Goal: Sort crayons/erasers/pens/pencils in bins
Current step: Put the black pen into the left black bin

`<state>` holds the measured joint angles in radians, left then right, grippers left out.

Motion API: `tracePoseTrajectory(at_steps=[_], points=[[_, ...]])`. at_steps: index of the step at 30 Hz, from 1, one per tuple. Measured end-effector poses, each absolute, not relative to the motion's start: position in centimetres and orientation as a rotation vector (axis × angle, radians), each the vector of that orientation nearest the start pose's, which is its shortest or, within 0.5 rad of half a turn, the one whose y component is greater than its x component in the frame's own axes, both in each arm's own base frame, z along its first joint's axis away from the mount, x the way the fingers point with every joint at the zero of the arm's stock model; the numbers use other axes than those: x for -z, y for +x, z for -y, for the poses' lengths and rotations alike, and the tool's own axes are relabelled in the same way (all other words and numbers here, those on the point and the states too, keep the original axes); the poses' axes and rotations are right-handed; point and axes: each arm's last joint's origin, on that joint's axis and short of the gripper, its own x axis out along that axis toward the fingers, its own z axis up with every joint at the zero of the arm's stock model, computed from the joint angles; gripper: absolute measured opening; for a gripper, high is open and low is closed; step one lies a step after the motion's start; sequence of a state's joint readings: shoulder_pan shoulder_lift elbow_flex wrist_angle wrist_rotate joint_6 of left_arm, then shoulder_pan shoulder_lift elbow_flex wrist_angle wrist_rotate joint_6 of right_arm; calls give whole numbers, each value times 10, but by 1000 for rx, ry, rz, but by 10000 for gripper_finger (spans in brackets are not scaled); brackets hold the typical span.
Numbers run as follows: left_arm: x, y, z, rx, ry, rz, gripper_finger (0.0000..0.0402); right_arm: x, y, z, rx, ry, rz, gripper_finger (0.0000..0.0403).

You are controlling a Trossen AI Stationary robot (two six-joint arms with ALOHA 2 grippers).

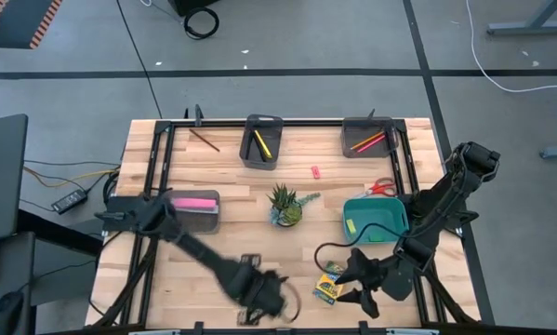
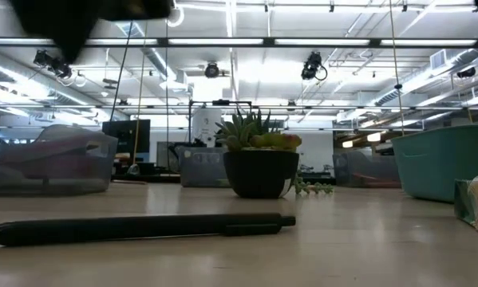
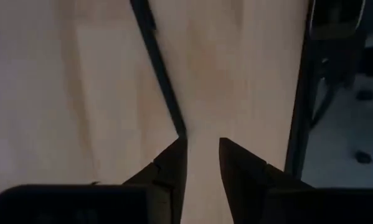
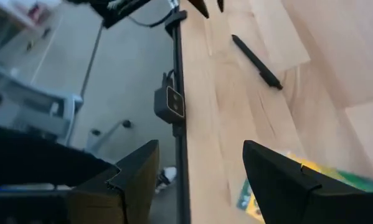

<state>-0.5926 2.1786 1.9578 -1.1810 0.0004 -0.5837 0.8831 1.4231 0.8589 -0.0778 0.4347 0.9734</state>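
Pale wooden table (image 1: 232, 200) carries our left gripper (image 1: 259, 298) at its front edge, fingers slightly parted well above a thin black pen (image 3: 158, 68). Our right gripper (image 1: 352, 279), jaws wide and empty, reaches beside the flat yellow-and-green cardboard crayon box (image 1: 329, 284) near the front edge, a little right of the middle.

crayon box (image 2: 476, 206) cut by edge, left pincer (image 2: 95, 16) blurred
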Motion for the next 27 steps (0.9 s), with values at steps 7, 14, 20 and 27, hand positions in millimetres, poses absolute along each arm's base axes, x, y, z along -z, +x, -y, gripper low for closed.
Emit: tracePoseTrajectory(at_steps=[7,14,20,27], points=[[-229,330,295,0,-132,-1348,67,-241,229,-205,-283,428,-711,238],[-243,308,300,-176,-155,-1269,35,-282,289,-190,-296,200,-755,238],[-265,292,299,-209,-157,-1206,7,-272,325,-179,-245,176,-857,238],[-290,267,303,-256,-248,-1111,15,-234,343,-177,-325,148,-990,238]])
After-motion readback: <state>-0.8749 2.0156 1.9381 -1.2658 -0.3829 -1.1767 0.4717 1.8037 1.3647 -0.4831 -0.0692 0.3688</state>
